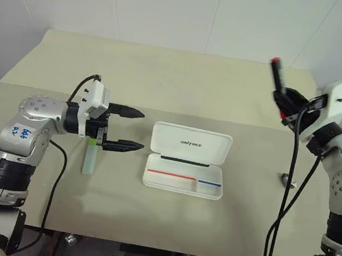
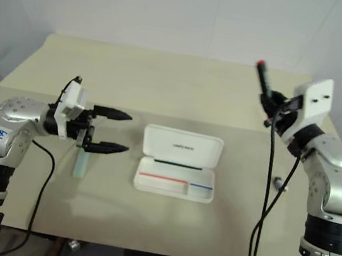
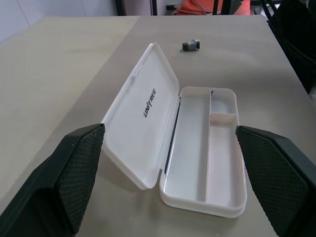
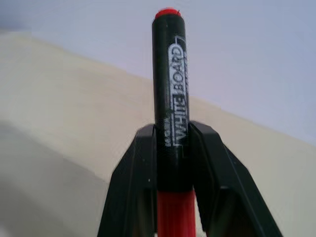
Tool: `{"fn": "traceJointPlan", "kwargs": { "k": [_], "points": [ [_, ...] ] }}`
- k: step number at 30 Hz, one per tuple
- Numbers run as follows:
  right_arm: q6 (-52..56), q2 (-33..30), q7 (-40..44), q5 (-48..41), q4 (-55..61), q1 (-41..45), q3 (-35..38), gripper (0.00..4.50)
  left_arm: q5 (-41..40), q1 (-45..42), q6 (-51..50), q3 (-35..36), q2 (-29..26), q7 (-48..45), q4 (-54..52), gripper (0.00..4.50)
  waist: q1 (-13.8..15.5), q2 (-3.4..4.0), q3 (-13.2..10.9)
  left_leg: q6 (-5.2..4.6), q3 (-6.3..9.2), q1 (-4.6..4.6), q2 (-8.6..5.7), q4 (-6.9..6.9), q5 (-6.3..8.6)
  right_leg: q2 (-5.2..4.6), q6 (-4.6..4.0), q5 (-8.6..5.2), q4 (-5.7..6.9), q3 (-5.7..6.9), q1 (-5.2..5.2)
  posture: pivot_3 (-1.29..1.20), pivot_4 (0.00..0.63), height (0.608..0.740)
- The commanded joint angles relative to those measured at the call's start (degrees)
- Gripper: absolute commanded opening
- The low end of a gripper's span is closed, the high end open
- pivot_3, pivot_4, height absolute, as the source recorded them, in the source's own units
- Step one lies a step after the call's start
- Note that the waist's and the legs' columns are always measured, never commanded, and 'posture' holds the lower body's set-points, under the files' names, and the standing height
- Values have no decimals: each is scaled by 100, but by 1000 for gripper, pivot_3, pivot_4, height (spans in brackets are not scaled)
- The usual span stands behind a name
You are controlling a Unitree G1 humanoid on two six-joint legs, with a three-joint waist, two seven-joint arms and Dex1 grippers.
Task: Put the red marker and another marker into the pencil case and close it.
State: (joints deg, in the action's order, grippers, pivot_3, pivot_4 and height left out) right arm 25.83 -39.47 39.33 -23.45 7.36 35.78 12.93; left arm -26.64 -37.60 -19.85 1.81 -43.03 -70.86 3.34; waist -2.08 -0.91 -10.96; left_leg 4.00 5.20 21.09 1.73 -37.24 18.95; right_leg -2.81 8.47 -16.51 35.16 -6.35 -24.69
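The pencil case lies open in the middle of the table, its lid with dark lettering folded back and all three compartments empty. To its left my left gripper hovers open, pointing at the case, with nothing between its fingers. Under that hand the other marker, pale with a green end, lies on the table. High at the right, my right gripper is shut on the red marker. The marker's black barrel sticks up out of the fingertips.
A small grey object lies on the table to the right of the case, also seen beyond it from the left wrist. The beige table stretches back to a white wall.
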Motion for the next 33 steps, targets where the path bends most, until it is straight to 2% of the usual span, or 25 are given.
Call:
{"fn": "traceJointPlan", "kwargs": {
  "k": [1,11,15,24,33],
  "points": [
    [-384,-342,1090,-139,393,-43,-443,657,36,45,354,313,-167,-72,128,4500,-8,0,0,0,1,1,0,-2,0,0,0,0,1,1,0,0,150,740],
    [-1297,-674,2765,403,244,-221,-1662,657,225,351,847,496,-494,-233,785,4500,1,0,0,-4,0,-2,0,-27,2,1,0,0,24,1,3,0,150,740],
    [-1647,-560,2994,707,48,-278,-2060,657,248,604,885,505,-477,-145,661,4500,5,0,0,-4,1,0,-1,-36,2,0,0,0,32,0,2,0,150,740],
    [-2254,-153,2842,1521,-886,-134,-2535,657,272,1194,605,439,-406,251,50,4500,19,0,0,-5,2,-3,-1,-69,3,0,0,0,42,0,4,0,150,740],
    [-2516,166,2767,1789,-1279,-63,-2645,657,174,1539,326,317,-197,458,-551,4500,22,0,0,-6,2,-8,-1,-74,3,0,-1,0,49,-1,8,0,150,740]
  ]
}}
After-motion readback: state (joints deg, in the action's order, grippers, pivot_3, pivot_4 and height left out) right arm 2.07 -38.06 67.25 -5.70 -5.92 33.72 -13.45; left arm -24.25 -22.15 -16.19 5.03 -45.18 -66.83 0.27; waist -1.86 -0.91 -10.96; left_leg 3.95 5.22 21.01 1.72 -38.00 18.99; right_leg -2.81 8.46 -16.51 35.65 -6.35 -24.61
